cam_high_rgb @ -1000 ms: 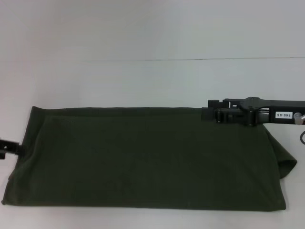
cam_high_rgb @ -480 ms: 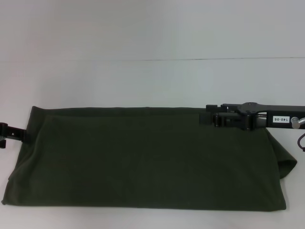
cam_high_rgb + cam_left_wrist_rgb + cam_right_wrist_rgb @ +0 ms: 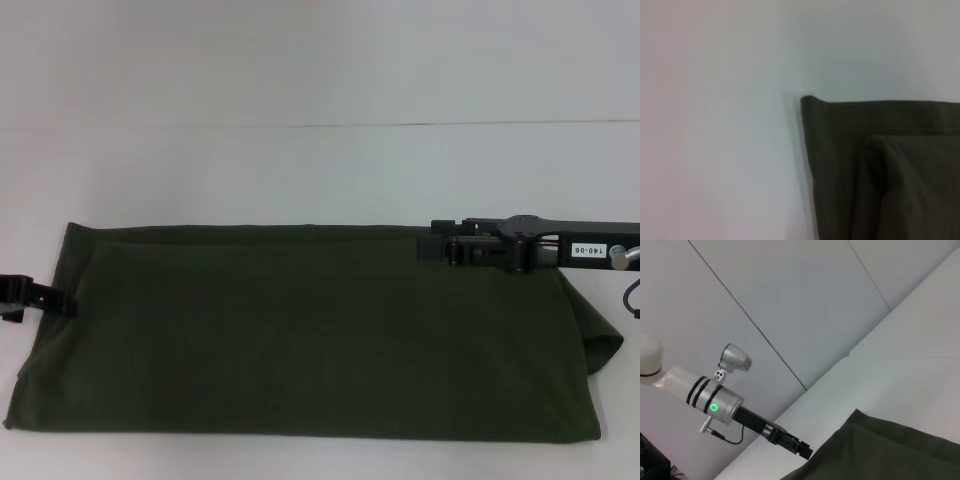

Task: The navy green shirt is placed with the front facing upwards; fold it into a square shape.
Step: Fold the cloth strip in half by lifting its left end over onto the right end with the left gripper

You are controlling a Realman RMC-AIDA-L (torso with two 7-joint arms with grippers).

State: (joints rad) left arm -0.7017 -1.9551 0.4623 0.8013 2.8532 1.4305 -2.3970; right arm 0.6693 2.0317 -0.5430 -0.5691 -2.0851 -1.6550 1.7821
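The navy green shirt (image 3: 300, 330) lies flat on the white table, folded into a long band running left to right, with its print hidden. A sleeve sticks out at its right end. My left gripper (image 3: 66, 302) reaches in low from the left and its tip is at the shirt's left edge. The right wrist view shows that same left gripper (image 3: 802, 451) close to the cloth's edge (image 3: 880, 455). My right gripper (image 3: 424, 248) extends in from the right, over the shirt's far edge near its right end. A folded corner of the shirt (image 3: 890, 175) shows at the lower right of the left wrist view.
The white table (image 3: 300, 170) stretches bare beyond the shirt to a pale wall behind. A narrow strip of table shows in front of the shirt. The left arm's silver wrist (image 3: 715, 405) with a green light is off the table's left side.
My left gripper has slid rightward onto the shirt's left edge. My right gripper has shifted slightly left and a little lower. The shirt has not moved.
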